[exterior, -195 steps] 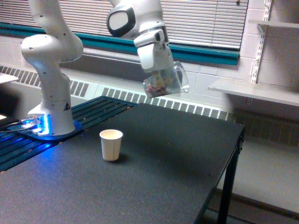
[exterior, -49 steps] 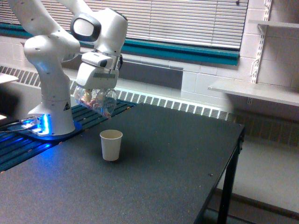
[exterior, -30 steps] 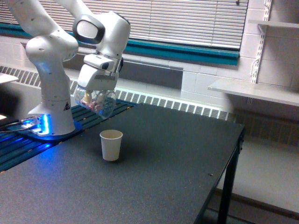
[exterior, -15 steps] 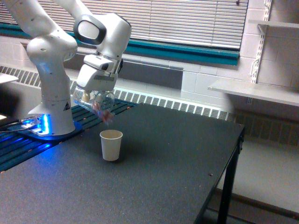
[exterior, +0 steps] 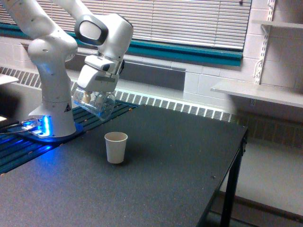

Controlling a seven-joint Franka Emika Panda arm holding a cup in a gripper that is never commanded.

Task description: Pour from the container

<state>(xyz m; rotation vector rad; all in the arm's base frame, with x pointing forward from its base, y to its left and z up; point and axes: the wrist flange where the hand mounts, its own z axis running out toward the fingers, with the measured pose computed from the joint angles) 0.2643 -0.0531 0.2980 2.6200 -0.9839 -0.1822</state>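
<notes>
1 arm, end effector [exterior: 96, 90] clamped on 1 clear cup [exterior: 94, 104], tilted, mouth down-right, above & left of 1 paper cup [exterior: 116, 147] upright on tabletop [exterior: 165, 179].

A white paper cup [exterior: 116, 147] stands upright on the dark worktop [exterior: 165, 179]. Behind are closed blinds [exterior: 203, 21], a radiator grille [exterior: 189, 109] and a wall shelf [exterior: 258, 92].
</notes>
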